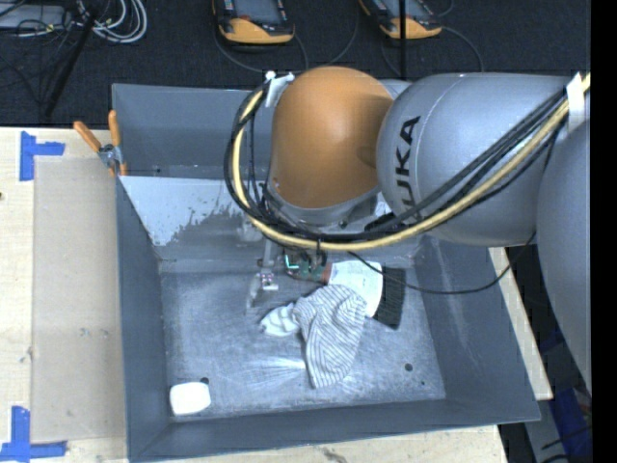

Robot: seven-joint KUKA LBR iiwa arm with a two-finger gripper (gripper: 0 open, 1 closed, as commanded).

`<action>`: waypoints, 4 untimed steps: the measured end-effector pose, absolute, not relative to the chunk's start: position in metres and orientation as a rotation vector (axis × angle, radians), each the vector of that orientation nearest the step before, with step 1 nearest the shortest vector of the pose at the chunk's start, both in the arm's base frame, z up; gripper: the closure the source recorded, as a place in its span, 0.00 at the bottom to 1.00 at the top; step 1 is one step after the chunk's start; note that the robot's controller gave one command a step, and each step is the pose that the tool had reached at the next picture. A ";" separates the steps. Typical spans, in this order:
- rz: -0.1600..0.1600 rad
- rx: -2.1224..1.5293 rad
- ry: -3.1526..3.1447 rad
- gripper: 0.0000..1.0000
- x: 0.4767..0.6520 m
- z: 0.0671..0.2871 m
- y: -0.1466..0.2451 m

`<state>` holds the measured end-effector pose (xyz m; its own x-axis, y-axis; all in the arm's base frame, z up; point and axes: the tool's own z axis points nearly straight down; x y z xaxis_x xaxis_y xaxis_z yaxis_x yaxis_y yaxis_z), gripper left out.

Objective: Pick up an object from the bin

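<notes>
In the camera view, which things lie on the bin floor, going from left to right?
white block → striped cloth → black brush

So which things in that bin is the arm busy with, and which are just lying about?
Likely busy with: crumpled striped cloth mid-bin, directly under the arm's end.
Lying about: black brush beside the cloth; white block in the near left corner.

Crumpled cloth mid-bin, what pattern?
The cloth is white with thin grey stripes; the camera view shows it best.
</notes>
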<state>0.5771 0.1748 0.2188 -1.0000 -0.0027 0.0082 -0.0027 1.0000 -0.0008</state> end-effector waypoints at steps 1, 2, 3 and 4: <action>0.000 -0.002 -3.141 0.00 0.579 0.223 0.174; -0.001 0.171 -3.140 0.00 0.585 0.185 0.153; 0.000 0.580 -3.086 0.00 0.591 0.164 0.120; -0.001 0.527 -3.096 0.00 0.588 0.144 0.090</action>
<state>0.5881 0.0897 0.1436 -0.9438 -0.3306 0.0011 -0.3306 0.9438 0.0006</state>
